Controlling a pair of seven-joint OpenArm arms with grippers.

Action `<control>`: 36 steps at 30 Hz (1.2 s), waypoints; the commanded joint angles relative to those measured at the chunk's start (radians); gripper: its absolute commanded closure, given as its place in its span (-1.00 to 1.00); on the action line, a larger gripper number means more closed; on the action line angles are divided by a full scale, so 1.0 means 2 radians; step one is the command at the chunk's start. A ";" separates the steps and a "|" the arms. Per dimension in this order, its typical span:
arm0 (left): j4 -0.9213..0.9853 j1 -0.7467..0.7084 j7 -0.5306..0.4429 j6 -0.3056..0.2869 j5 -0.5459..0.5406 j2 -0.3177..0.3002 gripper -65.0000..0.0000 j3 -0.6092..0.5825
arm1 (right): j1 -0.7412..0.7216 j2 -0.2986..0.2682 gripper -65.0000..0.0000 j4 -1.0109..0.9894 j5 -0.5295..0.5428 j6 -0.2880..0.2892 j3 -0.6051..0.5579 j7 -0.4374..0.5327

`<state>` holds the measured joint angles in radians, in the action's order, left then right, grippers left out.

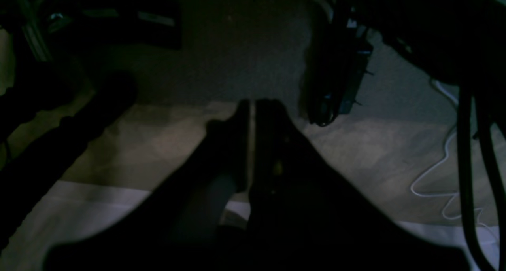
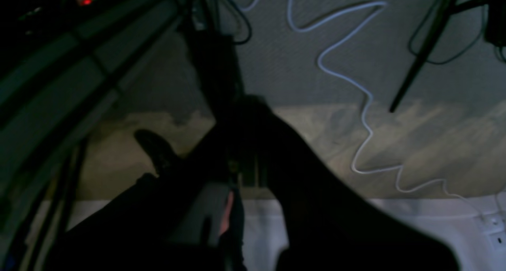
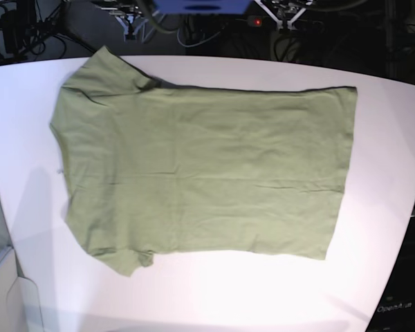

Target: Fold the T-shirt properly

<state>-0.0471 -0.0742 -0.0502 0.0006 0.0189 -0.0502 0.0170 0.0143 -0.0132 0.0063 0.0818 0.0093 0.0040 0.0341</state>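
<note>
The T-shirt lies spread flat on the white table, plain sage green, with its two sleeves and neck toward the left and its hem toward the right. Both grippers show at the top edge of the base view. In the dim left wrist view my left gripper is a dark shape with its fingers pressed together and nothing between them, pointing past the table's edge toward the floor. My right gripper looks the same in the right wrist view, shut and empty. No cloth appears in either wrist view.
Both wrist views look over the white table edge onto wood and grey carpet. A white cable snakes across the floor. Dark stands and cables stand beyond. Robot bases sit behind the table.
</note>
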 commanded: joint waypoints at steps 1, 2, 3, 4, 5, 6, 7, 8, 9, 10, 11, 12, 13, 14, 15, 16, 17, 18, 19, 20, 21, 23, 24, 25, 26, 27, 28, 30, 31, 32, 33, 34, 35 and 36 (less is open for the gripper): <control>0.000 -0.002 -0.001 0.002 0.002 -0.001 0.93 -0.002 | -0.001 -0.001 0.98 0.000 0.001 -0.006 0.001 0.001; 0.000 -0.002 -0.001 0.001 0.002 -0.002 0.93 -0.002 | -0.001 -0.001 0.98 0.001 0.001 -0.006 0.001 0.001; 0.000 -0.002 -0.001 -0.001 0.003 -0.002 0.93 -0.003 | -0.001 -0.001 0.98 0.001 0.001 -0.006 0.001 0.001; 0.000 -0.002 -0.001 -0.001 0.003 -0.003 0.93 -0.003 | -0.001 -0.001 0.98 0.001 0.001 -0.006 0.001 0.001; 0.000 -0.001 -0.001 -0.001 0.003 -0.003 0.93 -0.003 | -0.001 -0.001 0.98 0.001 0.001 -0.006 0.001 0.001; -0.001 0.001 -0.001 -0.001 0.003 -0.003 0.93 -0.005 | -0.001 -0.001 0.99 0.001 0.001 -0.006 0.001 0.001; -0.001 0.001 -0.001 -0.001 0.003 -0.004 0.94 -0.014 | -0.001 0.000 0.99 0.001 0.001 -0.006 0.001 0.001; -0.001 0.001 -0.001 -0.001 0.003 -0.004 0.94 -0.022 | -0.002 0.002 0.99 0.001 0.001 -0.005 0.001 0.001; -0.001 0.002 -0.001 -0.001 0.003 -0.004 0.94 -0.030 | -0.007 0.004 0.98 0.001 0.001 -0.005 0.001 0.001; -0.003 0.004 -0.001 -0.001 0.003 -0.004 0.94 -0.038 | -0.009 0.005 0.98 0.001 0.001 -0.005 0.001 0.000; -0.003 0.007 -0.001 -0.001 0.003 -0.004 0.94 -0.043 | -0.009 0.005 0.98 0.001 0.001 -0.005 0.000 -0.002; -0.001 0.010 -0.001 -0.001 0.003 -0.004 0.94 -0.046 | -0.009 0.005 0.98 0.001 0.000 -0.005 -0.001 -0.002; -0.001 0.012 -0.001 -0.001 0.003 -0.004 0.94 -0.047 | -0.008 0.005 0.98 0.001 0.000 -0.005 0.000 -0.003; -0.001 0.013 0.000 -0.001 0.003 -0.004 0.94 -0.047 | -0.008 0.005 0.99 0.001 0.000 -0.005 0.000 -0.003; -0.001 0.013 0.000 -0.001 0.003 -0.004 0.94 -0.047 | -0.008 0.005 0.99 0.001 0.001 -0.005 0.000 -0.003; -0.001 0.014 0.000 -0.001 0.003 -0.004 0.94 -0.047 | -0.008 0.005 0.99 0.001 0.001 -0.005 0.001 -0.001; -0.001 0.016 0.000 -0.001 0.003 -0.004 0.94 -0.047 | -0.008 0.005 0.99 0.001 0.001 -0.005 0.001 0.000; -0.001 0.016 0.000 -0.001 0.003 -0.004 0.94 -0.047 | -0.010 0.005 0.99 0.001 0.001 -0.005 0.001 0.000; -0.001 0.016 0.000 -0.001 0.003 -0.004 0.94 -0.047 | -0.011 0.006 0.99 0.001 0.001 -0.005 -0.001 -0.002; -0.003 0.016 0.000 -0.001 0.003 -0.004 0.94 -0.047 | -0.011 0.006 0.99 0.001 0.001 -0.005 -0.001 -0.003; -0.004 0.017 0.000 -0.001 0.003 -0.004 0.94 -0.047 | -0.011 0.006 0.98 0.001 0.001 -0.005 0.000 -0.001; -0.002 0.025 0.000 -0.001 0.003 -0.004 0.94 -0.047 | -0.011 0.006 0.98 0.001 0.001 -0.005 0.001 -0.001; -0.001 0.028 0.000 -0.001 0.003 -0.004 0.94 -0.047 | -0.011 0.006 0.98 0.001 0.001 -0.005 0.001 0.000; -0.001 0.029 0.000 -0.001 0.003 -0.004 0.94 -0.047 | -0.011 0.006 0.98 0.001 0.001 -0.005 0.001 -0.001; -0.001 0.029 0.000 -0.001 0.003 -0.004 0.94 -0.047 | -0.011 0.006 0.98 0.001 0.001 -0.005 0.001 -0.002; -0.001 0.030 0.000 -0.001 0.003 -0.004 0.94 -0.047 | -0.011 0.006 0.98 0.001 0.001 -0.005 0.001 0.000; -0.001 0.031 0.000 -0.001 0.003 -0.004 0.94 -0.047 | -0.011 0.006 0.98 0.001 0.001 -0.005 0.001 0.000; -0.001 0.031 0.000 -0.001 0.003 -0.004 0.94 -0.047 | -0.011 0.006 0.99 0.001 0.001 -0.005 0.001 0.000; -0.001 0.030 0.000 -0.001 0.003 -0.004 0.94 -0.047 | -0.011 0.006 0.99 0.001 0.001 -0.006 0.001 0.001; -0.001 0.030 -0.001 -0.001 0.003 -0.004 0.94 -0.047 | -0.011 0.005 1.00 0.001 0.002 -0.007 0.001 0.001; -0.003 0.030 -0.001 -0.001 0.003 -0.004 0.94 -0.047 | -0.011 0.005 1.00 0.001 0.002 -0.007 0.001 0.001; -0.004 0.030 -0.001 -0.001 0.003 -0.004 0.94 -0.047 | -0.011 0.005 1.00 0.001 0.002 -0.007 0.001 0.001; -0.004 0.030 -0.001 -0.001 0.003 -0.004 0.94 -0.047 | -0.011 0.005 1.00 0.001 0.002 -0.007 0.001 0.001; -0.004 0.031 -0.001 -0.001 0.003 -0.005 0.94 -0.047 | -0.012 0.005 1.00 0.001 0.002 -0.007 0.001 0.001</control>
<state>-0.0513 -0.0166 -0.0490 -0.0032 0.0231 -0.0536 -0.0757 -0.0078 -0.0025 0.0082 0.0822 0.0086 0.0036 0.0338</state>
